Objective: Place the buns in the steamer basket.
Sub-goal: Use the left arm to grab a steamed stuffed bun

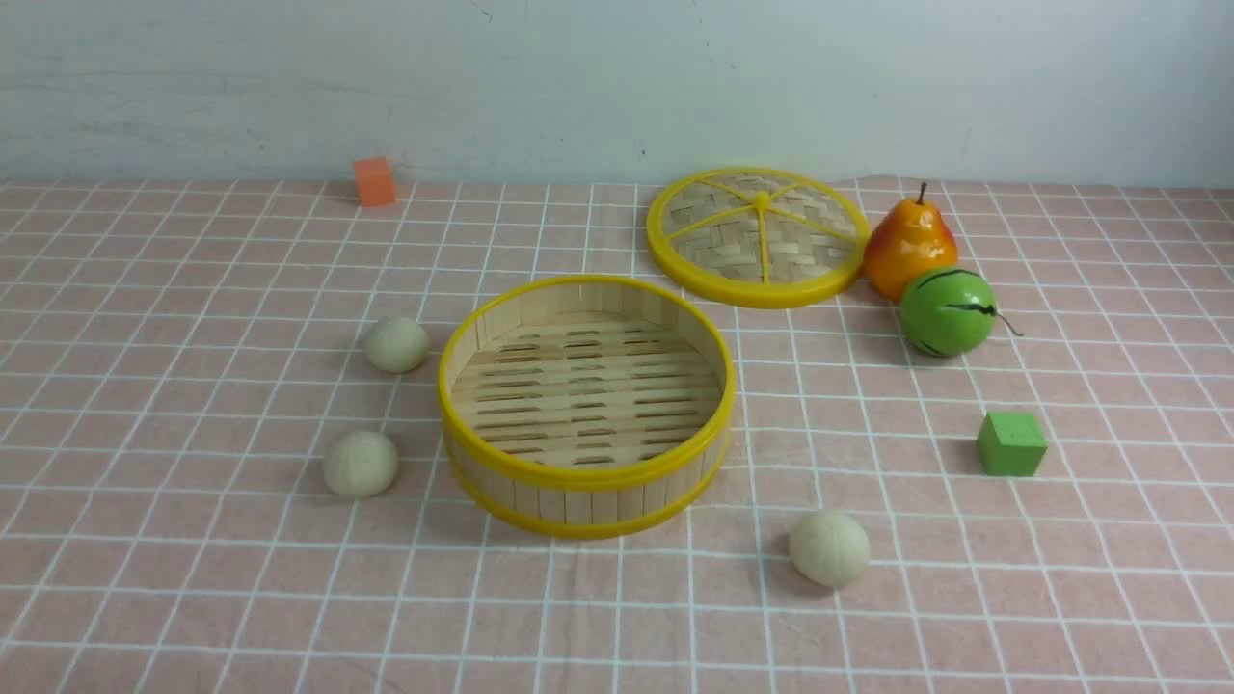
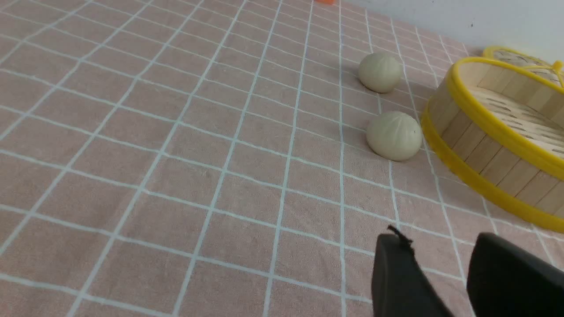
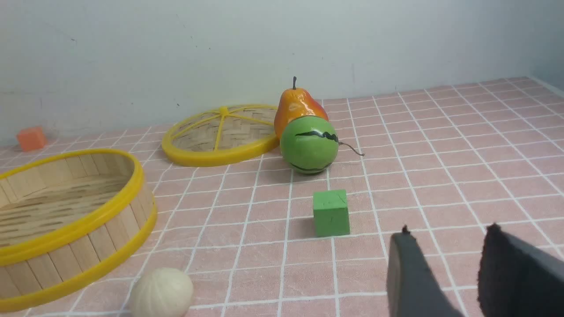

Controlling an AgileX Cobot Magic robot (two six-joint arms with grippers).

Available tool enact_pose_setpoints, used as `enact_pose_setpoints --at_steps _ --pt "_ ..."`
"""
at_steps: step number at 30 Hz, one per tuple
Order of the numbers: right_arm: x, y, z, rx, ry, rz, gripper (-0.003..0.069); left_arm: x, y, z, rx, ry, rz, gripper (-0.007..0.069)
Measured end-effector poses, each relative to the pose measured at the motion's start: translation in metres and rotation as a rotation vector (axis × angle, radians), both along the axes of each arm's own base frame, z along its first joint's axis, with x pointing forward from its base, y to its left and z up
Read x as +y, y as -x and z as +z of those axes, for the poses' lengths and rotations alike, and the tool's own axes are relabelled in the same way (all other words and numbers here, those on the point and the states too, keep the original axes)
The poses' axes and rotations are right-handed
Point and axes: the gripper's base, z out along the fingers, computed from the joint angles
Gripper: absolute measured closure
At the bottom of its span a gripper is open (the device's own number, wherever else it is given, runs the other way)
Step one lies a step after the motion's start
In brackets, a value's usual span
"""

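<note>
A pink checked tablecloth [image 1: 193,598] is being used as the bearing surface, and the steamer basket [image 1: 585,474] is being carried at its middle, mouth up. Left of the basket, two buns are being shown clear of it: the farther bun [image 1: 396,344] and the nearer bun [image 1: 361,464]. A third bun [image 1: 829,548] is being seen off the basket's right side, toward the robot. Behind the basket to the right, the woven lid [image 1: 757,289], pear [image 1: 906,246] and green striped ball [image 1: 947,312] are being kept close together. A green cube [image 1: 1011,443] is being shown well right of the basket, an orange cube [image 1: 374,181] far behind its left.
</note>
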Motion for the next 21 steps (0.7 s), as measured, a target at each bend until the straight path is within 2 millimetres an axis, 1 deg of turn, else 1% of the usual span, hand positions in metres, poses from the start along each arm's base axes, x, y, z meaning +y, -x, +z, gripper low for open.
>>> enact_pose_setpoints --at_steps 2,9,10,12,13,21 --pt "0.0 0.0 0.0 0.0 0.0 0.0 0.0483 0.0 0.0 0.0 0.0 0.001 0.0 0.0388" --pt "0.0 0.0 0.0 0.0 -0.004 0.0 0.0519 0.0 0.0 -0.0001 0.001 0.0 0.0 0.0388" --pt "0.0 0.0 0.0 0.0 -0.007 0.0 0.0594 0.0 0.0 -0.0001 0.001 -0.001 0.0 0.0388" --pt "0.0 0.0 -0.0003 0.004 -0.007 0.0 0.0662 0.0 0.0001 -0.0002 0.002 -0.003 -0.001 0.0388" --pt "0.0 0.0 -0.0004 0.005 -0.007 0.0 0.0674 0.0 0.0001 -0.0002 0.002 -0.004 -0.001 0.0388" --pt "0.0001 0.0001 -0.0024 0.027 -0.01 0.001 0.0679 0.0 0.0001 -0.0002 0.002 -0.004 -0.001 0.0388"
